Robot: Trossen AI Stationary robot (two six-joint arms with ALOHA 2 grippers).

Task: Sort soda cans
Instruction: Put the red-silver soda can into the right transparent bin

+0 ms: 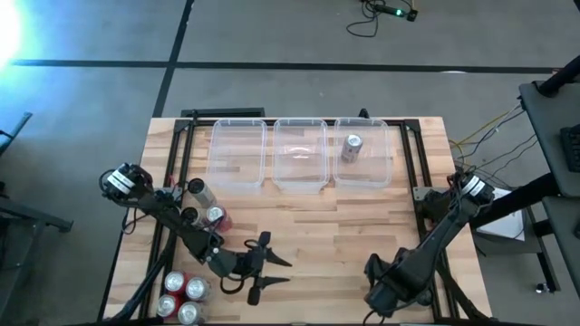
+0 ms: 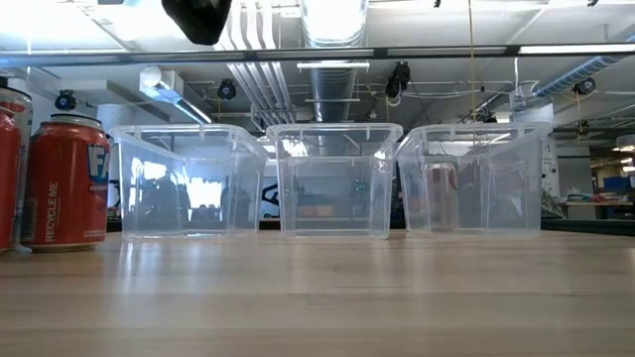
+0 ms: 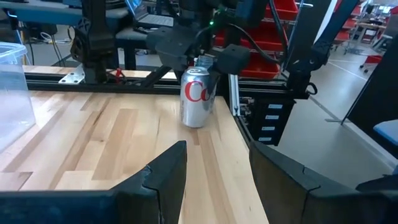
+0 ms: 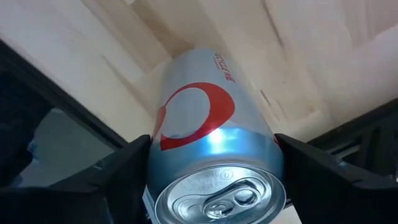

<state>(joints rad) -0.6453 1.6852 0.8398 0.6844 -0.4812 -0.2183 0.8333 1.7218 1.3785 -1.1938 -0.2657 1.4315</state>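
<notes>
**An industrial lab or workshop hall**

A large open workspace is shown. Exposed ducts and pipes are hung under the ceiling at twelve o'clock in the low view. A bare grey floor marked with dark lines is seen around the wooden table. Red storage bins and loose cables are seen at the edges.

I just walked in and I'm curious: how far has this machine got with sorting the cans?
Barely started. One silver can already stands in the right-hand bin; the other two bins look empty. In hand: the right gripper straddles another silver can at the table's near right edge, its fingers on either side. Left to do: red cans cluster near the left corner, more stand by the left arm, and the left gripper hovers open, holding nothing.
</notes>
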